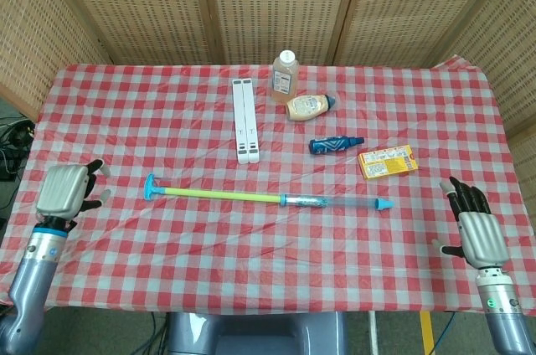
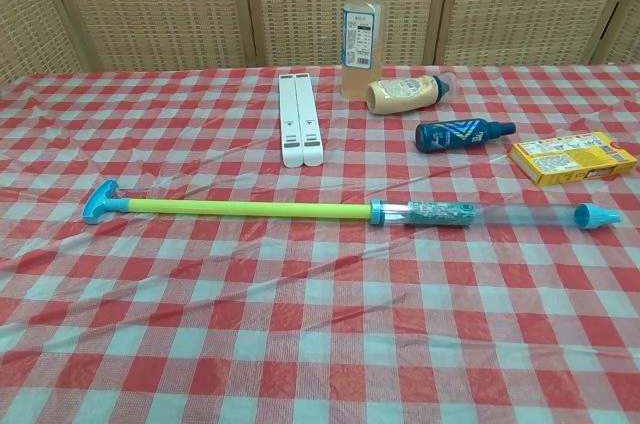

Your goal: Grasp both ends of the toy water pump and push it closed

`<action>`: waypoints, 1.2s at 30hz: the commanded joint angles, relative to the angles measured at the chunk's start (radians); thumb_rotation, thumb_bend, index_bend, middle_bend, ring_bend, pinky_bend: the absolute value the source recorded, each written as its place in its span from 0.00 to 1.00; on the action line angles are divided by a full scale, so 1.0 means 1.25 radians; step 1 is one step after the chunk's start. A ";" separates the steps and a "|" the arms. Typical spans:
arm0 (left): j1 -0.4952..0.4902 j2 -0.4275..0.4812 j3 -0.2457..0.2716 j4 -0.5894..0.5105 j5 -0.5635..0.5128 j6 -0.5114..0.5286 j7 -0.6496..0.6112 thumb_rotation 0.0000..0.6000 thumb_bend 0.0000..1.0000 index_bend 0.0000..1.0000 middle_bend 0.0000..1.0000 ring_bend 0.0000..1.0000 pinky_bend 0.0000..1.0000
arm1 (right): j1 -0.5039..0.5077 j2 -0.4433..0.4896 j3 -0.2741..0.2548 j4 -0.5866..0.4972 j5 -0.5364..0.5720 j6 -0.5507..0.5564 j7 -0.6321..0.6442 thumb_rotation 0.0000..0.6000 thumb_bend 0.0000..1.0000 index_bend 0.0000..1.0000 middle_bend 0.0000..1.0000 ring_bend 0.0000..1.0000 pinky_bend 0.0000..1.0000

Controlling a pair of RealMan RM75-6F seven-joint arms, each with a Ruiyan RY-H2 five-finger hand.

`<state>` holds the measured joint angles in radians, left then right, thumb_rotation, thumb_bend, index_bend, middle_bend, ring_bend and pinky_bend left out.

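Observation:
The toy water pump [image 1: 268, 198] lies pulled out long across the middle of the checked table, with its blue T-handle [image 1: 151, 187] at the left end and its blue nozzle [image 1: 383, 203] at the right end. In the chest view the pump [image 2: 300, 209] runs from the handle [image 2: 100, 202] to the nozzle [image 2: 595, 214]. My left hand [image 1: 67, 190] hovers left of the handle, apart from it and holding nothing. Near the table's right front edge, well right of the nozzle, my right hand [image 1: 471, 225] has its fingers spread and is empty. Neither hand shows in the chest view.
Behind the pump lie a white folded stand [image 1: 244, 119], a juice bottle [image 1: 285, 75], a lying sauce bottle [image 1: 310, 105], a dark blue bottle [image 1: 335, 145] and a yellow box [image 1: 386, 162]. Wicker screens close off the back and sides.

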<state>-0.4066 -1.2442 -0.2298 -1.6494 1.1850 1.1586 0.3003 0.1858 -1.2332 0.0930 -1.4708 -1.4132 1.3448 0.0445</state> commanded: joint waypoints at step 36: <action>-0.284 -0.212 0.031 0.149 -0.472 -0.167 0.298 1.00 0.29 0.46 0.90 0.84 0.73 | 0.015 -0.002 0.007 0.034 0.042 -0.070 0.058 1.00 0.15 0.00 0.00 0.00 0.00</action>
<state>-0.7580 -1.5035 -0.1940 -1.4701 0.6021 0.9528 0.6711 0.2046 -1.2353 0.1023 -1.4282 -1.3611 1.2577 0.1170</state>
